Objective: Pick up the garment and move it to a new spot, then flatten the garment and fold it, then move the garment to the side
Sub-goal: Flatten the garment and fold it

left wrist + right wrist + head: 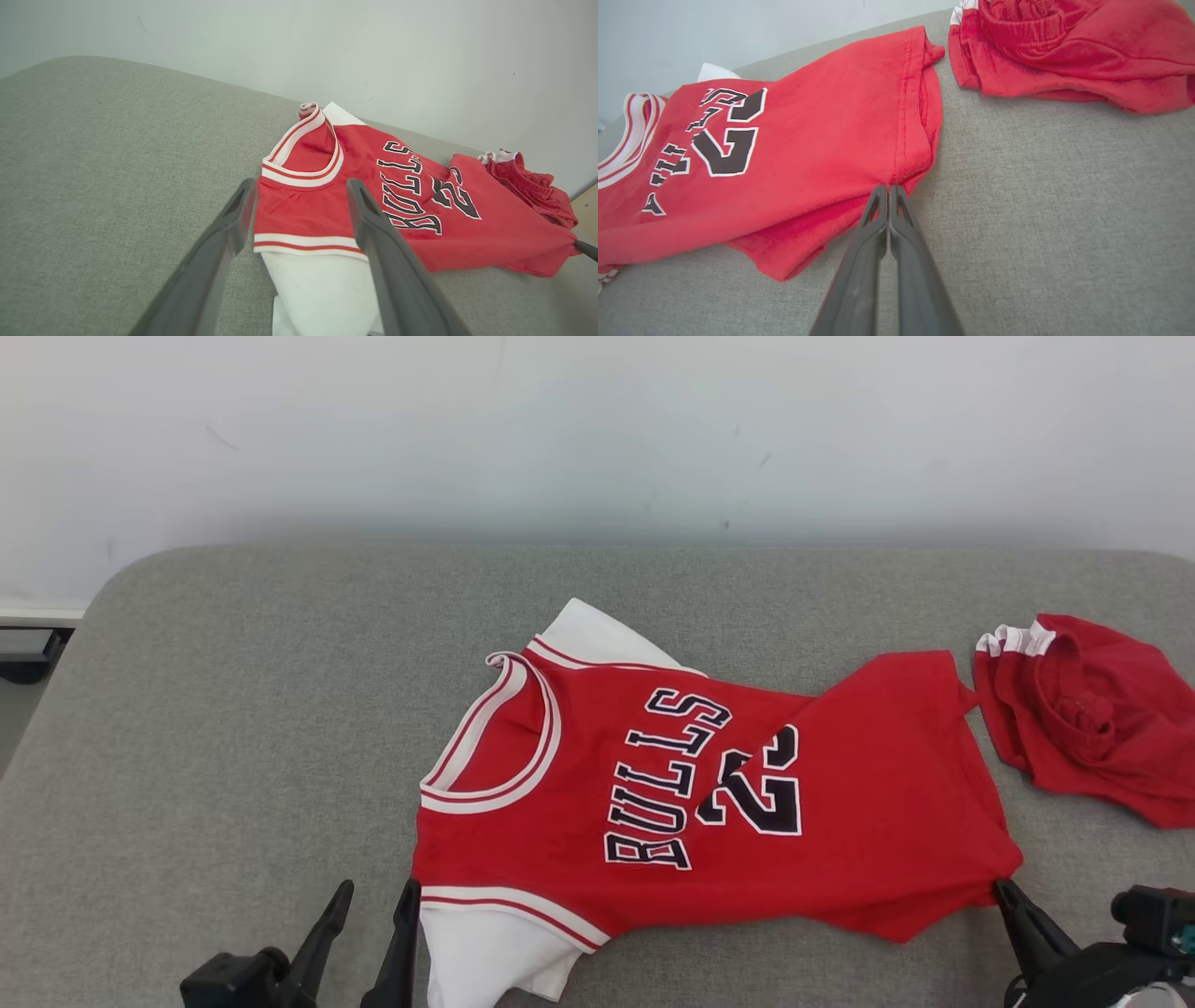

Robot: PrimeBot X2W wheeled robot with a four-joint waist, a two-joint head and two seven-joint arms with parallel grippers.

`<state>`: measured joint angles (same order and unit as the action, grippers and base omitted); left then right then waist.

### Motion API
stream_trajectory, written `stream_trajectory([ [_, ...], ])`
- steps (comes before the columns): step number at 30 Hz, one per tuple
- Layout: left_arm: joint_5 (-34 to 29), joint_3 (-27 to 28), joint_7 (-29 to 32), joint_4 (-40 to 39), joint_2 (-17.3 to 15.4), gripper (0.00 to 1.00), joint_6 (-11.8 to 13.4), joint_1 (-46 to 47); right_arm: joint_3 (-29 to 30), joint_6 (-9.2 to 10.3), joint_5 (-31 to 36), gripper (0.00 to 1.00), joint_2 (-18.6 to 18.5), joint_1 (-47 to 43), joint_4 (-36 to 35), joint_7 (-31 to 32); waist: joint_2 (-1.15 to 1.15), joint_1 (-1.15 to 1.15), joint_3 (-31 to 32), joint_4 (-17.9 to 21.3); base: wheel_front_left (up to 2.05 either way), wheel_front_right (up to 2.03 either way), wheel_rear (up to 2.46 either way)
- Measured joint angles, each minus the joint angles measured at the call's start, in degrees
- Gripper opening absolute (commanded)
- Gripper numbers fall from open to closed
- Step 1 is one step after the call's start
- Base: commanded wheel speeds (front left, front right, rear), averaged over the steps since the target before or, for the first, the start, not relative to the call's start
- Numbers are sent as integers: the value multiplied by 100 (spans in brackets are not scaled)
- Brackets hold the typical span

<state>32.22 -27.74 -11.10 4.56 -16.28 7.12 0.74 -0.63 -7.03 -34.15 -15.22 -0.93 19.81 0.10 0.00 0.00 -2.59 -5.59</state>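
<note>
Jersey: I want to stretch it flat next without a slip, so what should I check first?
1. The right gripper shut on the jersey at its hem corner: ok.
2. The left gripper gripping the shoulder: not ok, jaws open astride the trim.
3. The jersey lying flat: not ok, hem layers bunched.
4. The red shorts apart from the jersey: ok, narrow gap.
5. How much cloth the right gripper holds: cannot tell.
</note>
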Motion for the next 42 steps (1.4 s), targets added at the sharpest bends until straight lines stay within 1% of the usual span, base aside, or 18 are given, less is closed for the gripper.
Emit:
stream_trajectory([
  [1,-1,-8,3,-1,1,100,0,13,-10,5,22,8,-18,-3,-37,60,0,0,-6,-6,0,0,0],
  [2,-1,-7,10,-1,1,100,0,27,-44,32,33,100,-29,-2,-98,127,0,0,-11,-12,0,0,0],
  [4,-1,-20,56,2,5,100,0,102,-76,98,130,100,-69,-23,-232,159,0,0,-19,-32,0,0,0],
  [6,-3,-33,114,25,-19,100,0,91,-63,245,264,100,-189,-121,-580,220,0,0,-33,-77,0,0,0],
  [8,-16,-55,188,23,-51,100,0,68,-53,309,312,100,-215,-143,-786,248,0,0,-40,-87,0,0,0],
  [9,-18,-94,267,22,-64,100,-2,55,-25,381,321,100,-223,-237,-951,276,0,0,-52,-97,0,0,0],
  [15,3,-275,466,32,-112,100,-16,-175,-96,609,546,100,-312,-421,-1149,549,0,1,-138,-97,0,0,0],
  [16,4,-299,513,32,-126,100,-34,-197,-100,623,584,100,-316,-427,-1182,573,0,1,-154,-90,0,0,0],
  [20,16,-471,703,77,-126,100,-179,-180,-130,809,715,100,-350,-433,-1272,706,0,1,-226,-84,0,0,0],
  [22,102,-464,761,152,-80,100,-255,-142,-157,865,758,100,-352,-431,-1288,761,0,1,-252,-93,0,0,0],
  [31,162,-593,1143,668,-11,100,-278,-22,-331,1014,938,100,-365,-188,-1388,1058,0,1,-343,-74,0,0,0],
  [35,241,-664,1284,906,101,100,-382,-2,-367,1043,967,100,-374,-174,-1206,1190,0,1,-370,-77,0,0,0],
  [37,381,-662,1355,999,193,100,-521,31,-405,1056,983,100,-368,-89,-1120,1247,0,1,-377,-83,0,0,0],
  [38,580,-620,1358,1047,291,95,-522,68,-432,1056,1010,100,-368,-38,-1073,1259,0,1,-379,-86,0,0,0],
  [39,621,-632,1367,1101,357,47,-552,116,-458,1056,1015,100,-357,21,-1037,1261,0,1,-381,-88,0,0,0],
  [40,612,-665,1399,1139,379,42,-604,165,-464,1055,1013,100,-330,81,-1004,1274,0,1,-382,-89,0,0,0],
  [41,624,-653,1411,1182,402,27,-623,208,-495,1055,1013,100,-310,160,-929,1303,0,1,-382,-89,0,0,0],
  [42,679,-620,1411,1226,431,0,-669,235,-527,1055,1014,47,-303,225,-844,1303,0,1,-378,-90,0,0,0],
])
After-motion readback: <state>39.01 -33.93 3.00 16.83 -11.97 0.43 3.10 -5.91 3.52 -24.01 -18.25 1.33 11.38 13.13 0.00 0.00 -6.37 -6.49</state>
